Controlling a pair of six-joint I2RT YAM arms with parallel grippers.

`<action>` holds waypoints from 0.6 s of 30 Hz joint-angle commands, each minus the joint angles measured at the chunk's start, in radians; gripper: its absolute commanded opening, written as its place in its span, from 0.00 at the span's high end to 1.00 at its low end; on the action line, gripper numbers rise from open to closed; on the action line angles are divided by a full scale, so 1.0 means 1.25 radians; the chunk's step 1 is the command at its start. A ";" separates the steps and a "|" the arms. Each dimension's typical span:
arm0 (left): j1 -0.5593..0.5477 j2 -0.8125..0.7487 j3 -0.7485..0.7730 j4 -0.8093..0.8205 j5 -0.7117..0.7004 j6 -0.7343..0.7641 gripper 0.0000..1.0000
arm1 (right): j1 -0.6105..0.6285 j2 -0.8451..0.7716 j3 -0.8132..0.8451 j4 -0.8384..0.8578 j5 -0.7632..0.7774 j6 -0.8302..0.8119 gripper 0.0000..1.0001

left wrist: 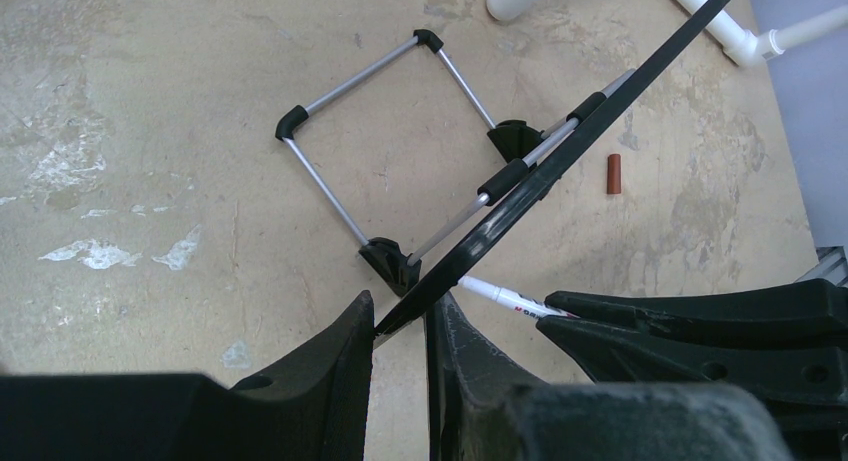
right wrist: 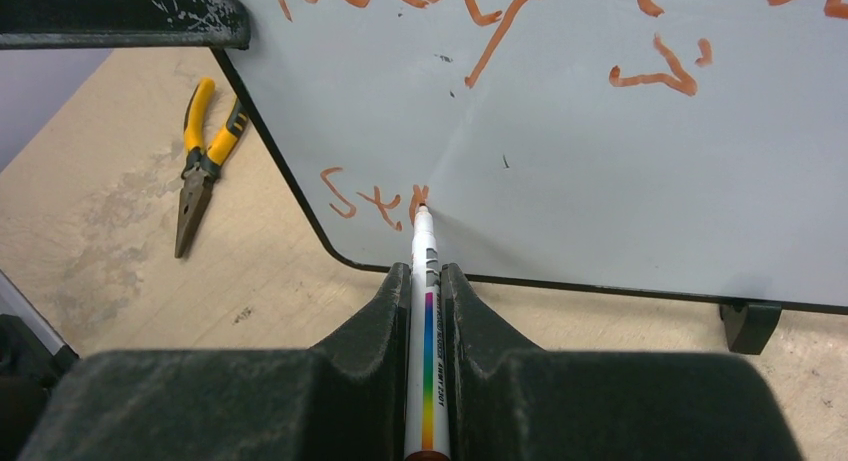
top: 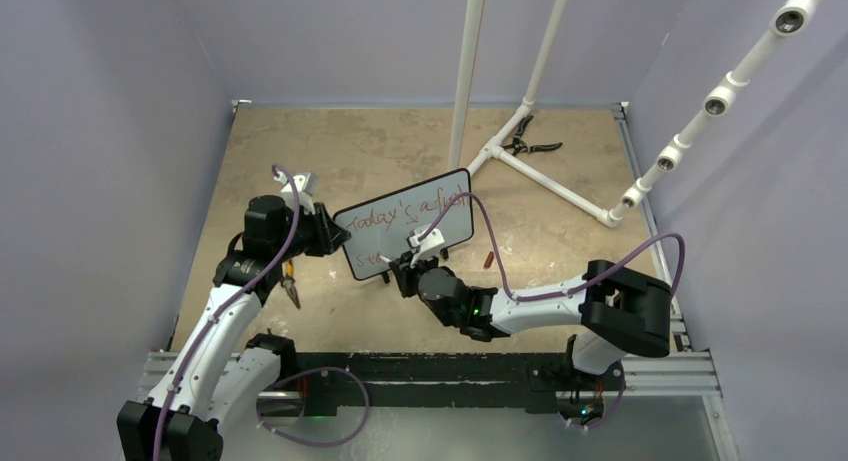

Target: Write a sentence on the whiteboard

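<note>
— Which step?
— Midway through "start", the sentence [right wrist: 372, 203]'s second line. Right fingers [right wrist: 365, 326] clamp the marker [right wrist: 424, 266], tip touching the whiteboard [right wrist: 600, 181].
— And the board?
— Standing on the counter [top: 300, 161], left fingers [left wrist: 330, 356] pinching its edge. Next I'd expect steady strokes rightward.

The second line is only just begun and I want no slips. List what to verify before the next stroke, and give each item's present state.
1. Grip: right end effector shut on marker: ok.
2. Contact: marker tip on whiteboard at the last stroke's end: ok.
3. Bracing: left end effector clamping the whiteboard's edge: ok.
4. Space: bare board right of the tip for more letters: ok.
5. Progress: sentence complete: not ok, second line only begun.
6. Ink remaining in the marker: cannot tell.
</note>
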 commanded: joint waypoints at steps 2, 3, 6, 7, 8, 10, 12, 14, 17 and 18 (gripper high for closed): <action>0.002 -0.003 0.000 0.021 0.007 -0.010 0.79 | -0.007 0.017 -0.002 -0.014 0.041 0.017 1.00; 0.002 -0.003 0.000 0.021 0.007 -0.010 0.79 | -0.007 0.017 -0.001 -0.016 0.041 0.017 1.00; 0.002 -0.003 0.000 0.021 0.006 -0.010 0.79 | -0.007 0.020 0.003 -0.025 0.042 0.021 1.00; 0.002 -0.004 0.000 0.021 0.006 -0.010 0.80 | -0.007 0.021 0.004 -0.030 0.044 0.024 1.00; 0.002 -0.004 0.000 0.021 0.006 -0.010 0.79 | -0.007 0.021 0.003 -0.032 0.044 0.025 1.00; 0.002 -0.004 0.000 0.021 0.006 -0.011 0.79 | -0.007 0.017 0.002 -0.037 0.047 0.029 1.00; 0.002 -0.004 0.000 0.021 0.007 -0.010 0.79 | -0.007 0.014 0.002 -0.043 0.053 0.032 1.00; 0.002 -0.005 0.000 0.021 0.007 -0.011 0.80 | -0.007 0.012 0.002 -0.050 0.056 0.037 1.00; 0.002 -0.005 0.000 0.021 0.008 -0.010 0.80 | -0.007 0.006 -0.001 -0.052 0.065 0.040 1.00; 0.002 -0.005 0.000 0.021 0.008 -0.011 0.79 | -0.007 0.001 -0.003 -0.051 0.069 0.041 1.00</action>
